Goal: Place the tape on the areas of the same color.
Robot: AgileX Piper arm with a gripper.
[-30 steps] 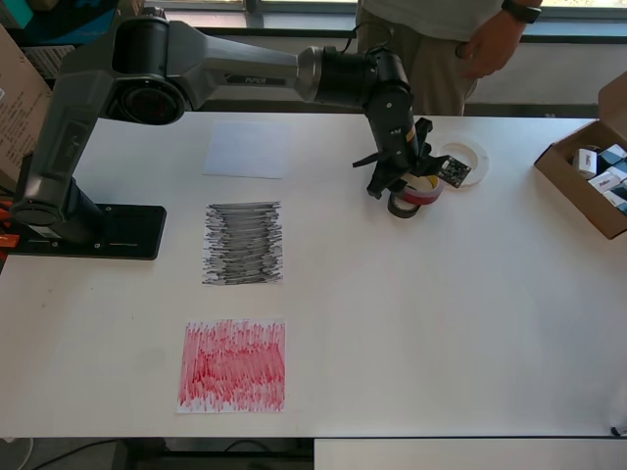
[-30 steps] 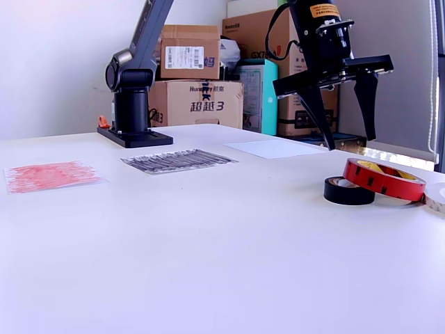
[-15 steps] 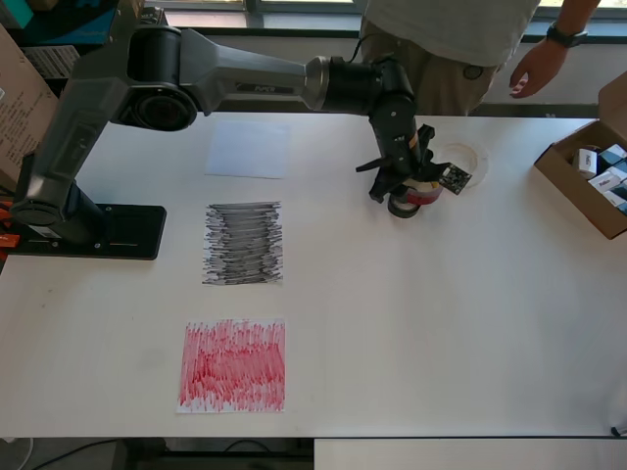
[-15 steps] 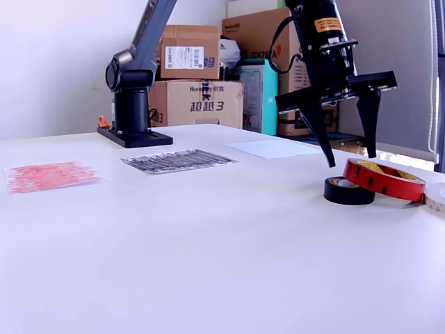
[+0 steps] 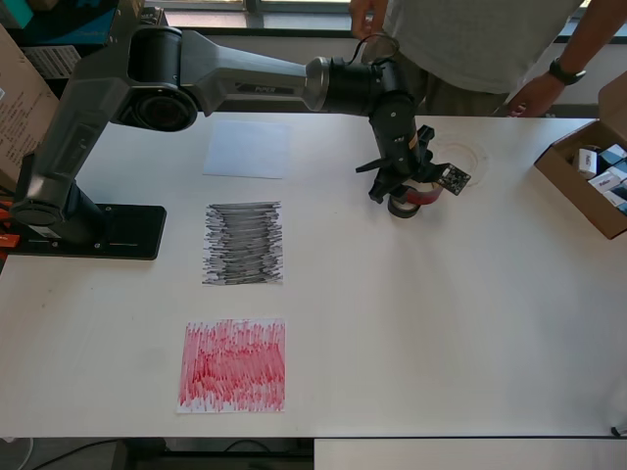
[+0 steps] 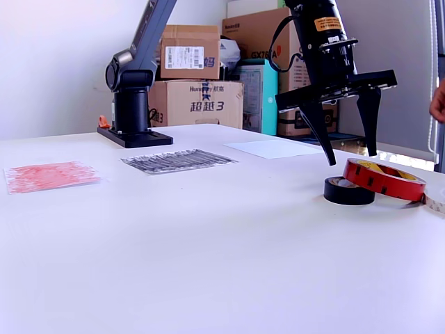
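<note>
Gripper (image 6: 347, 156): fingers spread wide, grasping nothing, tips hanging just above the rolls, likely lined up to straddle one.
Red roll (image 6: 382, 179): tilted, propped on the black roll (image 6: 348, 191), far right in the exterior view.
White roll (image 5: 462, 154): just beyond them.
Sheets: white (image 5: 248, 149), black (image 5: 243, 242), red (image 5: 233, 365), all bare, well apart from the rolls.

We identify the setting as a robotics lab or workshop. A black arm base (image 6: 132, 104) is fixed to a plain white table (image 6: 208, 250). Stacked cardboard boxes (image 6: 191, 76) line the wall behind it. In the overhead view, an open carton of small parts (image 5: 593, 176) sits at the table's right edge, and a standing person (image 5: 470, 44) attends the far side.
</note>
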